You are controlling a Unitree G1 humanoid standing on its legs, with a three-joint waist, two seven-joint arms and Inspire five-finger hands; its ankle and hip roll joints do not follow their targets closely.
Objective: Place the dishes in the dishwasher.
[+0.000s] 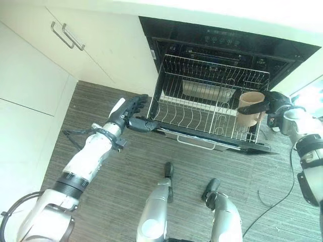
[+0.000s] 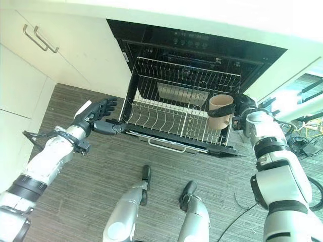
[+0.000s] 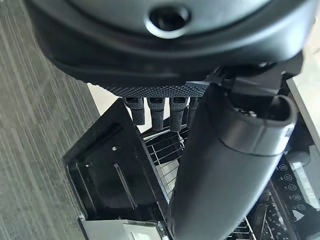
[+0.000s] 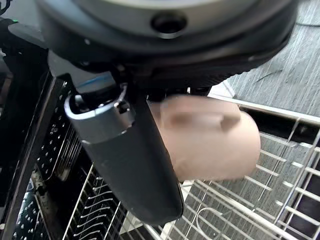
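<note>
**One cup held over the rack, ready to set down**

One beige cup [image 1: 251, 108] was all you had in hand at this moment. Your right hand [image 1: 273, 104] had its fingers and thumb curled round the cup's wall, holding it upright with the mouth up, above the right end of the pulled-out wire rack [image 1: 202, 108] of the dishwasher [image 2: 194, 48]. In the right wrist view the cup [image 4: 210, 137] sat just past the thumb [image 4: 130, 160], with the rack wires below the fingertips and some air between cup and wires, as far as could be judged.

Your left hand [image 1: 132, 115] hovered at the rack's left front corner, fingers straight and relaxed, holding nothing. The left wrist view showed its fingers [image 3: 157, 110] pointing toward the open door's corner [image 3: 107, 170], close to it; you could not tell from these views whether they touched.

A shallow light-coloured tray lay beneath the rack, well beyond your fingertips.

To do the step well, my judgement was that you should have lowered the cup straight down between the tines rather than onto one, so it would not tip when the fingers let go. Tilting it mouth-down would have suited washing better, but only with wrist room to spare. Release should have waited until the cup's weight rested on the wires.
</note>
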